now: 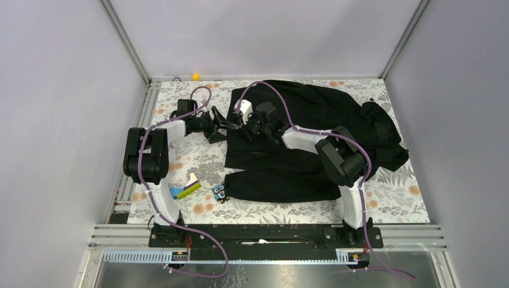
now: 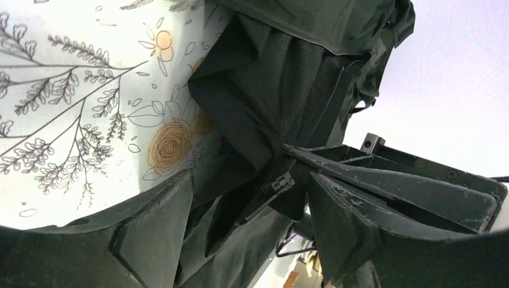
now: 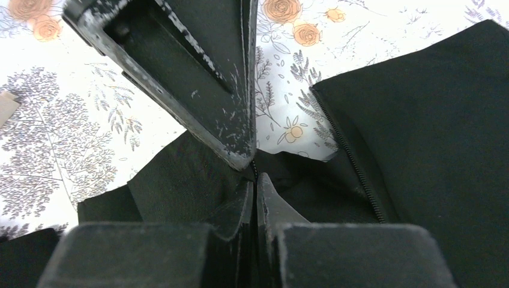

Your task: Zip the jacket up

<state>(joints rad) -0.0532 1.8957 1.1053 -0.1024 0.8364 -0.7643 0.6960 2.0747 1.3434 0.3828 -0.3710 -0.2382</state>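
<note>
The jacket is laid out across the far and right part of the flower-printed worktop. Its bunched end is found near the right edge, and one long fold is stretched toward the near edge. Both arms are brought together at the jacket's left edge, toward the far left corner.

The right fingers are pressed fully together, and a fold of the jacket's front edge is pinched at their tips. A line of zipper teeth is seen running along the open fabric edge just beside them, with a patch of bare worktop between the two front edges.

The left fingers are held wide apart. Between them a small zipper fitting is seen on the raised fabric edge, not clamped by either finger. The right fingers' tips are shown gripping the cloth just above it.

A bright card and a small toy are placed near the worktop's near left part, apart from the jacket.
</note>
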